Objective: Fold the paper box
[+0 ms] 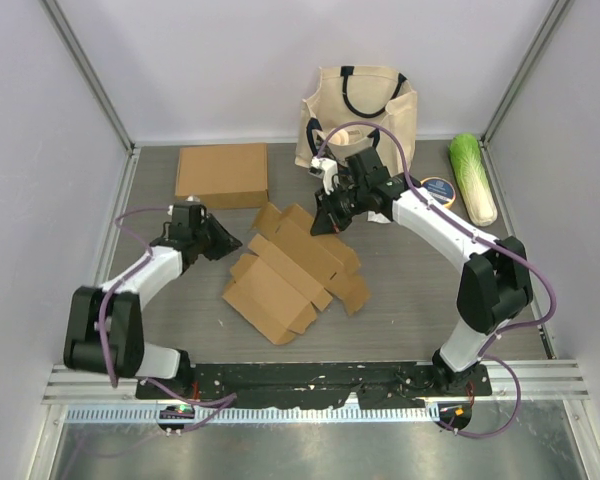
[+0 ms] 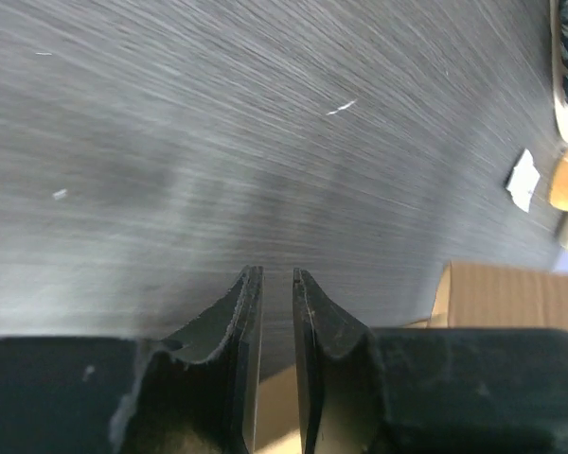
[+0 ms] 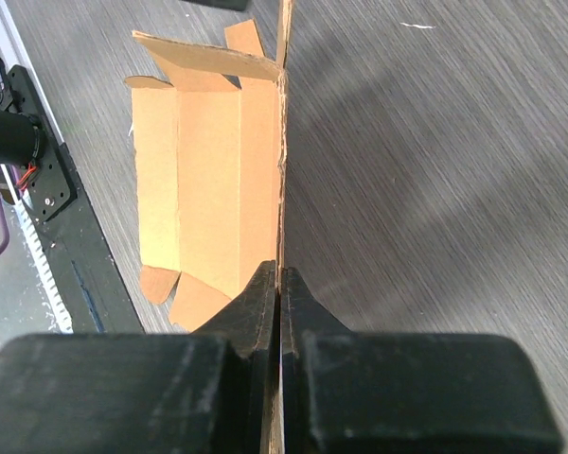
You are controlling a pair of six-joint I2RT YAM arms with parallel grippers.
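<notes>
The brown paper box (image 1: 290, 270) lies unfolded and partly creased in the middle of the table. My right gripper (image 1: 330, 217) is at its far edge, shut on a raised flap. In the right wrist view the jaws (image 3: 279, 270) pinch the flap's thin edge, with the open box panels (image 3: 208, 180) to the left. My left gripper (image 1: 227, 243) is just left of the box, low over the table. In the left wrist view its jaws (image 2: 276, 272) stand a narrow gap apart with nothing between the tips. A piece of the box (image 2: 511, 298) shows to its right.
A closed, shallow cardboard box (image 1: 222, 175) lies at the back left. A cream tote bag (image 1: 360, 110) stands at the back, with a round tin (image 1: 438, 188) and a green cabbage (image 1: 473, 178) at the back right. White walls enclose the table.
</notes>
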